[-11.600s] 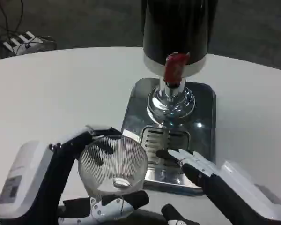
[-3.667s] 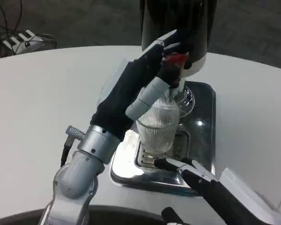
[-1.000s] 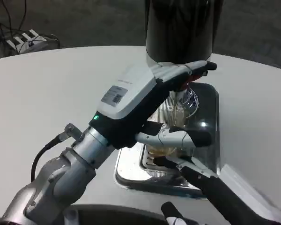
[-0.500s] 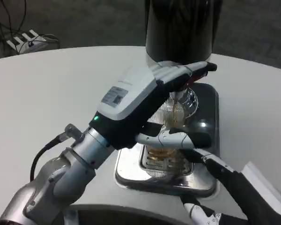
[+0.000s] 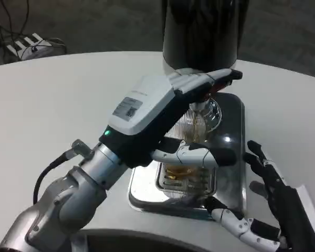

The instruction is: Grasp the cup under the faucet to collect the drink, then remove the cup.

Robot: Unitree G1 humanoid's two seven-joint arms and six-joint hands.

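Head view: left hand (image 5: 163, 113) is on the faucet's red lever, above the cup (image 5: 191, 139); right hand (image 5: 275, 210) fingers spread, holding nothing.

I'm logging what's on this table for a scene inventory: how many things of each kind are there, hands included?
Robot hands: 2, left hand and right hand
Cup: 1, ribbed clear cup
Drink dispenser: 1, dispenser
Drip tray: 1, metal tray
Total: 5

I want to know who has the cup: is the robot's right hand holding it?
No, the right hand is spread open beside the tray, apart from the cup.
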